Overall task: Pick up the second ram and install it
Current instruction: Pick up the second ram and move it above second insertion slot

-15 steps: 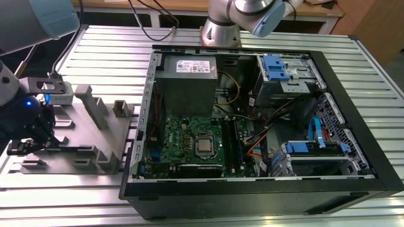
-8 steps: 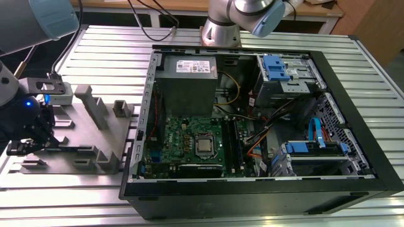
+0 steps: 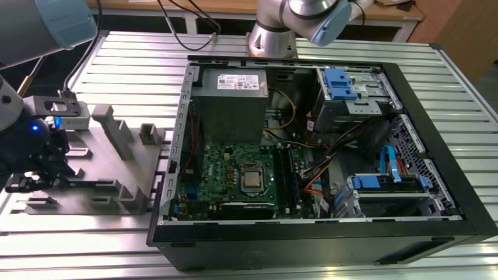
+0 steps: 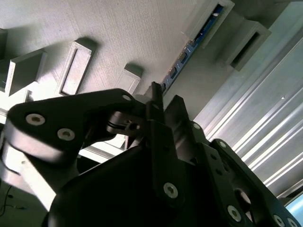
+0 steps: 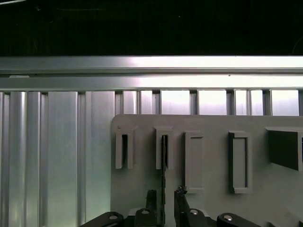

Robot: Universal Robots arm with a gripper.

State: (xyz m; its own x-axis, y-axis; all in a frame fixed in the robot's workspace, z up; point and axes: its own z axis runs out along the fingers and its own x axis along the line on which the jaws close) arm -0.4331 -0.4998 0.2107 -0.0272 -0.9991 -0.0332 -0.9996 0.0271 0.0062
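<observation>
In the first wrist view the hand stands slightly open astride the second ram, gripping nothing.

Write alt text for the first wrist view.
The open gripper straddles the second ram, a thin dark stick standing on edge in a slotted post of a grey fixture, with a gap showing on each side of it. Past the fixture lies a ribbed aluminium table, then darkness.
</observation>
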